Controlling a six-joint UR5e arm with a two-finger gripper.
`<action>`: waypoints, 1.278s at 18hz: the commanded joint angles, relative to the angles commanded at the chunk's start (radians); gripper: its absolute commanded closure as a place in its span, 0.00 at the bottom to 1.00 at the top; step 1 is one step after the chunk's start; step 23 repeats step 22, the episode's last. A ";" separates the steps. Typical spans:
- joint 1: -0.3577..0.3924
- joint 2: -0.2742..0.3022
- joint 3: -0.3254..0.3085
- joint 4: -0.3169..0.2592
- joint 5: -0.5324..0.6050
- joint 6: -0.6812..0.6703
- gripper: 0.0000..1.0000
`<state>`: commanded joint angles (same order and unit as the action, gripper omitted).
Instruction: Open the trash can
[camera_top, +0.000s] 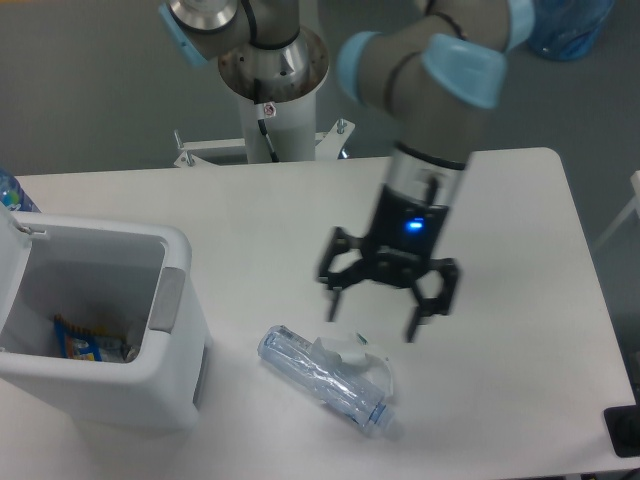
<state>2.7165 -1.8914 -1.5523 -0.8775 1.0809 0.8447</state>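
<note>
The white trash can (60, 385) stands at the left front of the table. Its lid (10, 222) is swung up at the far left, mostly out of frame, and the inside shows. A grey push tab (167, 298) sits on its right rim. A blue and orange wrapper (85, 342) lies inside. My gripper (373, 326) hangs open and empty over the middle of the table, well to the right of the can and high above a crushed clear plastic bottle (325, 378).
The arm's white base post (272, 105) stands at the table's back edge. A blue bottle top (12, 192) shows behind the can at the far left. A dark object (625, 430) sits at the front right corner.
</note>
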 joint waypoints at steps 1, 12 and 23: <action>0.011 -0.002 0.000 -0.003 0.045 0.042 0.00; 0.016 -0.018 -0.009 -0.032 0.309 0.328 0.00; 0.012 -0.014 -0.045 -0.029 0.347 0.373 0.00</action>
